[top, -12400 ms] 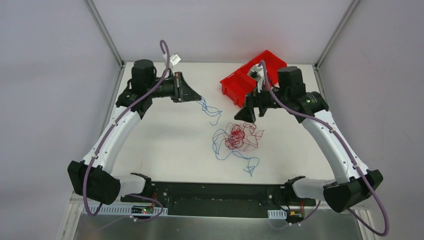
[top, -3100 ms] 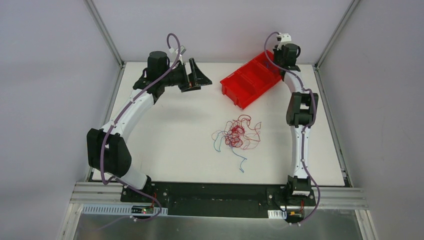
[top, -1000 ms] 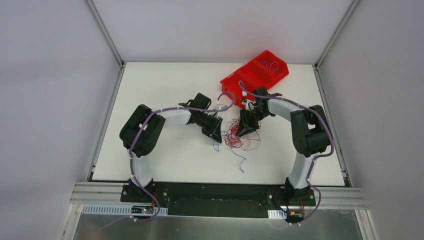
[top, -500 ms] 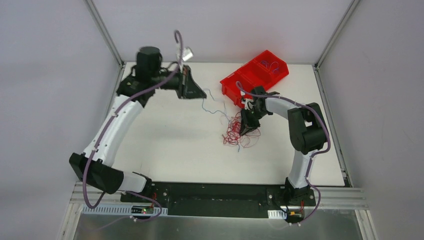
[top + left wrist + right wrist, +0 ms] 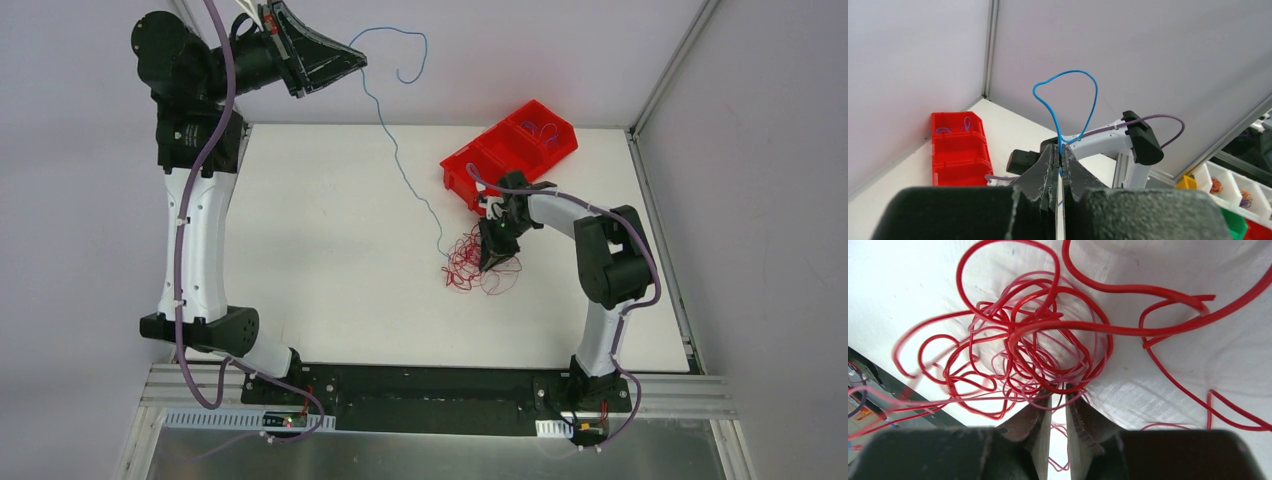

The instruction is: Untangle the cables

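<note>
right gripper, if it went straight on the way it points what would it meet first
The red cable tangle, right at the right gripper's fingertips, some strands seemingly between them; the white table lies just behind it, though depth is unclear.

no readable text, no labels, no brand marks, no numbers in any view

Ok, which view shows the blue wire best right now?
The top external view: it shows the blue wire whole, strung from the raised left hand down to the red tangle. The left wrist view shows only its loop past the fingertips; the right wrist view shows only the red tangle.
</note>
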Controlling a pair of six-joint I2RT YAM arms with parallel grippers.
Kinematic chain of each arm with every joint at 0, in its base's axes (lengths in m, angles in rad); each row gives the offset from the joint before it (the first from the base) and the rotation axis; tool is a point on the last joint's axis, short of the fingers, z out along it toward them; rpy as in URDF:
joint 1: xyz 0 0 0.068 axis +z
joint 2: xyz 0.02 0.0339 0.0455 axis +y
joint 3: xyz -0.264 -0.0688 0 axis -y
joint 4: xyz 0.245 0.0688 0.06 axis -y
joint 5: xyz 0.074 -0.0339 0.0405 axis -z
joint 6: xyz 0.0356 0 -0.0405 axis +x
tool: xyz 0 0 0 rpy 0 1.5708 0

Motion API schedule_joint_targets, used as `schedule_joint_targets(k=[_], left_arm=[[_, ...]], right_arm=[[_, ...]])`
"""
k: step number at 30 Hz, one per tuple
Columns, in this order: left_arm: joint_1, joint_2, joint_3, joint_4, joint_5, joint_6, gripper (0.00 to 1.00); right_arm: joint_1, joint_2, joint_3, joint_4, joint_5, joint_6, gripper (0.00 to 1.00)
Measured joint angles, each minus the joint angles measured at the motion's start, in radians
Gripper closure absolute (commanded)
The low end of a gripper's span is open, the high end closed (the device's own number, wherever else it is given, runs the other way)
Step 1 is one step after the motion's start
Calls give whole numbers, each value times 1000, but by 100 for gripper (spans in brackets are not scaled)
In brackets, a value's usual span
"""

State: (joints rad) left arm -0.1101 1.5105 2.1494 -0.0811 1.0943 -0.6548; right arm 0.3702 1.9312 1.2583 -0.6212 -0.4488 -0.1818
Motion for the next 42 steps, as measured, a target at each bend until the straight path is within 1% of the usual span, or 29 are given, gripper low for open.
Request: schedule_joint_targets(k=[2, 3, 4, 5, 6, 8, 11, 12, 14, 16, 18, 21, 25, 26, 27, 29, 31, 32, 35, 37, 40, 42], left_arm=[[0, 6, -13, 42, -4, -46, 100], [0, 7, -27, 59, -5, -63, 100], [0, 8, -45, 69, -7, -73, 100], [0, 8, -62, 78, -11, -83, 100], [0, 8, -77, 85, -16, -92, 100], [0, 8, -109, 106, -29, -117, 100], [0, 8, -143, 134, -36, -154, 100], [0, 8, -152, 146, -39, -167, 100], [0, 8, -163, 166, -45, -182, 100], [0, 8, -169, 179, -51, -196, 100], [0, 8, -169, 185, -55, -203, 100], [0, 6, -169, 198, -56, -210, 100], [0, 6, -169, 206, -56, -217, 100], [0, 6, -169, 205, -56, -217, 100], [0, 6, -169, 204, -56, -217, 100], [0, 6, -169, 204, -57, -217, 100], [0, 5, -169, 203, -58, -216, 100], [0, 4, -170, 201, -60, -215, 100], [0, -9, -190, 187, -72, -192, 100], [0, -34, -236, 155, -95, -157, 100], [0, -85, -349, 81, -147, -80, 100], [0, -110, -431, 32, -172, -28, 100]], right_arm=[[1, -1, 7, -15, 3, -19, 75], [1, -4, 10, -25, 8, -31, 70], [1, -11, 12, -35, 15, -44, 62], [1, -20, 14, -48, 16, -56, 50], [0, -37, 20, -68, 14, -72, 44], [0, -88, 36, -101, 0, -98, 31], [0, -212, 80, -123, -38, -141, 13], [0, -262, 98, -119, -55, -153, 9], [0, -365, 129, -87, -100, -175, 6], [3, -455, 142, -39, -149, -187, 6], [18, -507, 142, 6, -185, -189, 6], [72, -511, 142, 76, -224, -177, 9], [143, -432, 130, 142, -248, -151, 13], [159, -411, 121, 158, -247, -146, 17], [174, -394, 109, 174, -245, -143, 24], [197, -369, 83, 200, -235, -137, 55], [217, -345, 71, 220, -215, -127, 89], [224, -335, 71, 231, -206, -118, 100], [231, -333, 77, 247, -187, -87, 100], [238, -338, 114, 241, -186, -41, 100], [270, -369, 241, 232, -191, 52, 100], [304, -428, 328, 254, -196, 106, 100]])
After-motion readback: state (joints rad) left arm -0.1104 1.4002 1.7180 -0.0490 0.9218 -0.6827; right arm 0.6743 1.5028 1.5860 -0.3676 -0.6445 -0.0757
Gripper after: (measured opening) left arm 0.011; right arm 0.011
